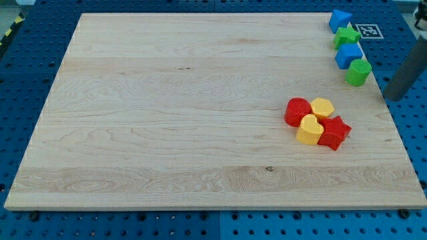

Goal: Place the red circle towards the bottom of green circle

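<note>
On the counter [167, 120], right of centre, the red circle [297, 111] sits touching the yellow blocks, well below the green circle [358, 72] but left of it; nudging right remains. My tip [391, 97], no claw, holds nothing. Only a fiducial marker [369, 31], no legible writing.

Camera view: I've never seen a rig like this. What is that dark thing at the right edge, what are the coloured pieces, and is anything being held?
This is the single camera's picture, looking down at a wooden board on a blue perforated table. The dark bar at the view's right is the robot arm's rod; my tip only pushes blocks and holds nothing. It sits just right of the green circle, apart from it. Above that, toward the view's top right, lie a blue block, a green star and another blue block. Lower down, a red circle, yellow hexagon, yellow heart and red star cluster together.
</note>
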`<state>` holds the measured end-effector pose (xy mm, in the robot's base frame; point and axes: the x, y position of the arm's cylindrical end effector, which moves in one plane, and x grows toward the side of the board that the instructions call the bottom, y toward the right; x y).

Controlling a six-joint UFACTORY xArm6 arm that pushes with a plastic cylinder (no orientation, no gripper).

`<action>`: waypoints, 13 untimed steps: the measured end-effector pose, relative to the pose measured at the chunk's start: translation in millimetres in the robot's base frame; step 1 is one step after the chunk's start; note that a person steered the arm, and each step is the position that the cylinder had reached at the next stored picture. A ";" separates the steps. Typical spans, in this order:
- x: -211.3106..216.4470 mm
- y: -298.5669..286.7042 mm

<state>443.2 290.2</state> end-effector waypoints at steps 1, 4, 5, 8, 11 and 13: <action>0.3 -66.0; -5.8 -215.4; 23.4 -223.6; 43.8 -163.8; -1.5 -133.6; -16.6 -109.0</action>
<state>426.6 181.2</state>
